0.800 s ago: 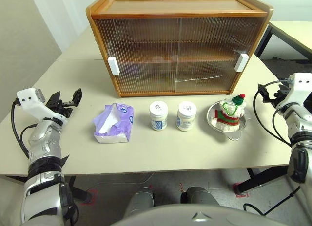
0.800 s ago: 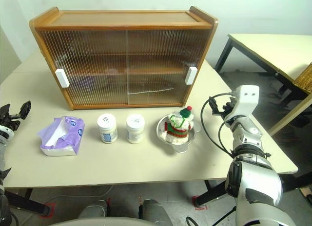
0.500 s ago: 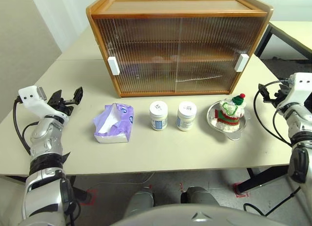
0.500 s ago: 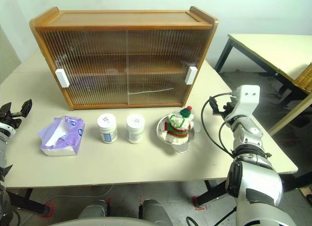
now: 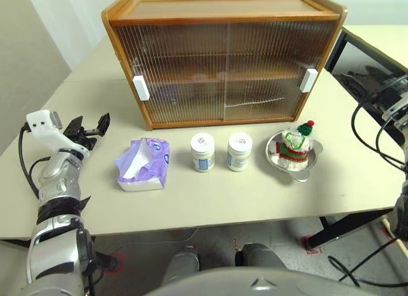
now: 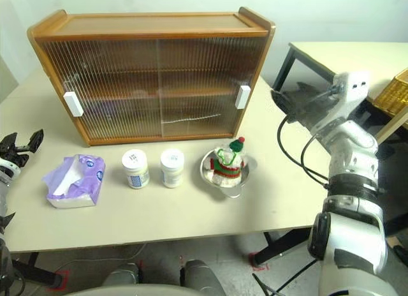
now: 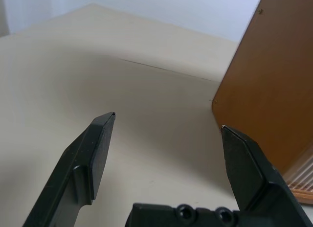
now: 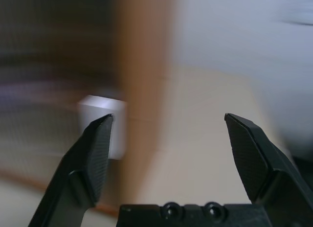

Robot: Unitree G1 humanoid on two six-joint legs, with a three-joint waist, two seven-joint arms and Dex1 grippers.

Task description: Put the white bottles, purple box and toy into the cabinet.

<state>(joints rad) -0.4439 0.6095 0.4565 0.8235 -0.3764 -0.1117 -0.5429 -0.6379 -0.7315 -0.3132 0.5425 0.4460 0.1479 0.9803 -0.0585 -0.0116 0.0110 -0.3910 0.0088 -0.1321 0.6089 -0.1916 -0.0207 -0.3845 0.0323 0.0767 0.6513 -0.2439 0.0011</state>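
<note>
Count: one cabinet (image 5: 223,57), two white bottles, one purple box (image 5: 143,173), one toy (image 5: 294,145), one metal bowl (image 5: 275,157), all on the beige table (image 5: 210,200).

Cabinet stood at the back of the table, both ribbed doors closed, two white handles: left handle (image 5: 140,87), right handle (image 5: 308,80). One shelf line was visible through the panels; contents were too blurred to tell.

In front of the cabinet, one row: purple box on the left with white tissue poking out of the top, then the left bottle (image 5: 203,151) and right bottle (image 5: 240,151) upright, side by side with a small gap between them. Toy sat upright in the bowl to the right of the bottles. Nothing was in the cabinet yet as far as could be seen.

Left gripper (image 5: 88,125) was at the table's left edge, fingers spread apart and empty, well apart from the purple box. Its wrist view showed bare table and the cabinet's wooden side panel between the fingers (image 7: 93,158).

Right gripper (image 6: 290,103) was raised beside the cabinet's right end, fingers (image 8: 93,158) wide apart, holding nothing. Its wrist view showed the right handle and cabinet edge ahead, blurred.
</note>
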